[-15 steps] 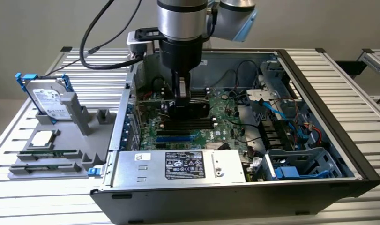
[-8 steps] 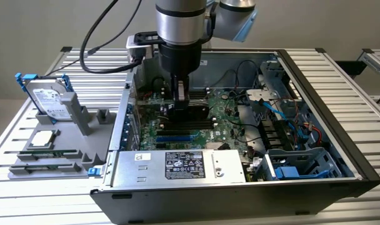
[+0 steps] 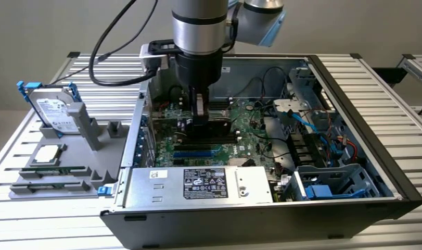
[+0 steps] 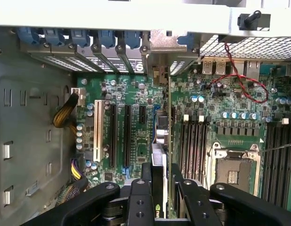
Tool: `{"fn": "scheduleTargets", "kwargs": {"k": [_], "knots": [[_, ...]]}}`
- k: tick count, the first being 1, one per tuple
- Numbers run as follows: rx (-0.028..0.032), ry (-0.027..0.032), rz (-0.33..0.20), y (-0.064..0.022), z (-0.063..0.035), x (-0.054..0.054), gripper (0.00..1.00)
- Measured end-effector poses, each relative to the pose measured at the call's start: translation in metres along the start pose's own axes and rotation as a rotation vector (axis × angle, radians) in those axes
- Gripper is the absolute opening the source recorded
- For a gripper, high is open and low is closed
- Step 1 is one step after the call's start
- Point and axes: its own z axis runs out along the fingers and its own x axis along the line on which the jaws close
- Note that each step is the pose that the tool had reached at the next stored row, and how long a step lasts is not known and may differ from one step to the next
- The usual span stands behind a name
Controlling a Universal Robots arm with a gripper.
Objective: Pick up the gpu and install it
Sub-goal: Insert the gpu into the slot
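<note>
Nearest, along the case [image 3: 266,224] front: power supply [image 3: 204,185]. Farther in, above the motherboard [image 4: 230,94]: gripper [image 4: 160,172], jaws opening around the gpu [image 4: 161,139], standing on edge at the expansion slots, silver bracket toward the far rear wall. Probably light, stiff, fragile; best gripped along the board's upper edge, clear of chips and contacts. Whether seated, impossible to tell.

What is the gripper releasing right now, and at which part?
The gripper is opening on the gpu, releasing its two flat faces near the top edge.
</note>
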Motion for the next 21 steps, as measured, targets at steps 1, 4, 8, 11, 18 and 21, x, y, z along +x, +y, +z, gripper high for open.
{"fn": "scheduleTargets", "kwargs": {"k": [1,4,8,11,18,21], "knots": [[0.0,0.0008,0.001,0.0003,0.001,0.0,0.27],[0.0002,0.0038,0.007,0.0013,0.0046,0.0,0.27],[0.0,0.008,0.016,0.0021,0.009,0.0,0.27],[-0.0002,0.011,0.019,0.0024,0.012,0.0,0.27],[-0.0004,0.016,0.028,0.0033,0.0178,0.0,0.27],[-0.0006,0.018,0.031,0.0037,0.0202,0.0,0.27]]}}
